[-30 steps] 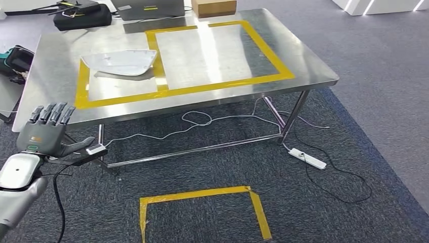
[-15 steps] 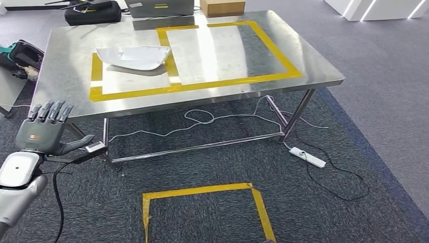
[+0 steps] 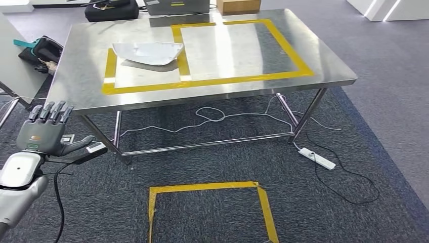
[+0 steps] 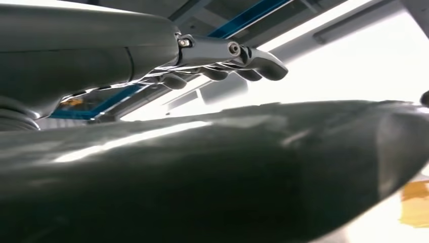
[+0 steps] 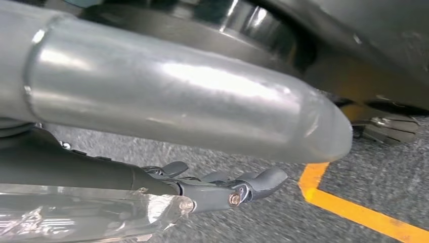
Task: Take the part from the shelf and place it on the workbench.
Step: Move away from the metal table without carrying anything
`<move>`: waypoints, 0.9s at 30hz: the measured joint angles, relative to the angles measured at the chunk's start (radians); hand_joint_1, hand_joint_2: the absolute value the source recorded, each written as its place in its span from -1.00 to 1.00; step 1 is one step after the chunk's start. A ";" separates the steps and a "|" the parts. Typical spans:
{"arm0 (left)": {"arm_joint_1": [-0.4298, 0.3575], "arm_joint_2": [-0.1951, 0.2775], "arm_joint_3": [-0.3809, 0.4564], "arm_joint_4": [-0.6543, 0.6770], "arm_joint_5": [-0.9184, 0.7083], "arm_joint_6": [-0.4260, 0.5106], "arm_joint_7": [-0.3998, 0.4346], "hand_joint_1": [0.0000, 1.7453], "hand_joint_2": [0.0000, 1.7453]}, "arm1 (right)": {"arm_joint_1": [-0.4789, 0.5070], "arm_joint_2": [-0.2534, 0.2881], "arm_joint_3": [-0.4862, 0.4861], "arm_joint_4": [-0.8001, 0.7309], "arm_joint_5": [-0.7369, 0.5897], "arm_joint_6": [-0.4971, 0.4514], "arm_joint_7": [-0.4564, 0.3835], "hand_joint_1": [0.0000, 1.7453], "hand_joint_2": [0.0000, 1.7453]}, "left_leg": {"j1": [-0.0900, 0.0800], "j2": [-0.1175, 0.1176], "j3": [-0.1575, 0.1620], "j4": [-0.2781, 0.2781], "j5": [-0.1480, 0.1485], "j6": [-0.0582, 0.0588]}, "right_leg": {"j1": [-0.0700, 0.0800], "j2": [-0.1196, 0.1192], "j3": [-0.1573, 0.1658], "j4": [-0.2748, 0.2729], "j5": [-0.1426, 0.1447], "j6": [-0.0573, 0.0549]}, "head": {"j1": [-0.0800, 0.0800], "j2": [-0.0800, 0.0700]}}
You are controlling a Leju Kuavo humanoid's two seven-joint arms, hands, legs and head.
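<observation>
A: The tabletop (image 3: 76, 76) looks like brushed steel, shiny, with glare streaks; its legs (image 3: 117, 135) are polished metal.

B: The part (image 3: 147, 52) is smooth, pale and glossy. The tape (image 3: 202, 82) is matt yellow.

A: The floor (image 3: 354, 212) is rough grey carpet. The box (image 3: 238, 5) at the far edge looks like cardboard.

B: The left hand (image 3: 43, 132) is matt grey plastic; the forearm (image 3: 17, 182) is satin silver.

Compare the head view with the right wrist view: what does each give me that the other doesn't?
Head view: the steel workbench, the white part lying on it at the smaller taped box, and the left hand, spread, holding nothing. Right wrist view: the right hand, grip unclear. Both: yellow floor tape on grey carpet.
</observation>
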 joint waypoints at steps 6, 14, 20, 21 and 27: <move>0.038 0.037 0.025 0.003 0.031 -0.036 0.034 -1.00 -1.00 | 0.000 0.000 0.003 0.000 -0.007 0.005 0.000 -1.00 -1.00 | 0.007 0.009 -0.034 0.042 -0.020 -0.034 | 0.006 -0.032 0.009 -0.025 0.014 -0.045 | -0.005 0.000; 0.214 0.089 0.154 -0.015 0.119 -0.044 0.034 -1.00 -1.00 | 0.015 -0.001 0.003 0.000 -0.027 0.010 0.002 -1.00 -1.00 | 0.000 0.114 -0.012 0.119 -0.078 -0.038 | 0.020 -0.125 -0.011 -0.023 0.022 -0.058 | -0.012 0.000; 0.432 0.081 0.380 -0.083 0.198 -0.015 -0.076 -1.00 -1.00 | 0.019 -0.001 0.003 0.000 -0.047 0.012 0.001 -1.00 -1.00 | -0.007 0.131 0.055 0.000 -0.055 -0.007 | 0.026 -0.164 -0.012 -0.004 -0.001 -0.030 | -0.014 0.000; 0.464 0.067 0.431 -0.095 0.196 -0.016 -0.101 -1.00 -1.00 | 0.020 -0.002 0.003 0.000 -0.050 0.012 0.002 -1.00 -1.00 | -0.005 0.118 0.053 -0.001 -0.052 -0.001 | 0.024 -0.143 -0.022 0.025 -0.024 -0.024 | -0.013 0.000; 0.549 -0.033 0.718 -0.128 0.153 -0.006 -0.247 -1.00 -1.00 | 0.030 -0.002 0.004 0.001 -0.063 0.003 0.002 -1.00 -1.00 | -0.003 0.024 0.043 -0.001 -0.042 0.012 | 0.022 -0.057 -0.095 0.231 -0.111 -0.021 | -0.008 0.000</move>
